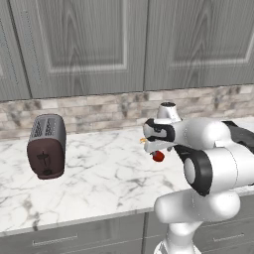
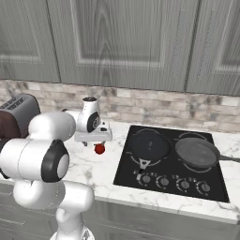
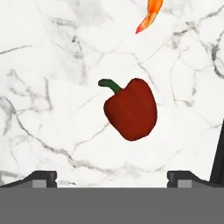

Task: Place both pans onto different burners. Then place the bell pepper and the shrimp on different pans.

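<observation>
End effector [image 3: 112, 177] open, hovering over the marble surface [image 3: 52, 109]. Bell pepper [image 3: 131, 109] lies on its side on the surface below, slightly ahead of the fingertips [image 3: 41, 177] and right of centre, untouched. Shrimp [image 3: 150, 15] just beyond the pepper

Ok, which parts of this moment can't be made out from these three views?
- Orange curved shrimp: hand view, cut off by the top edge; left base view, mostly behind the arm.
- Glossy red bell pepper: left base view, top hidden under the open gripper.
- Dark grey frying pan: right base view, handle end cut by the right edge.
</observation>
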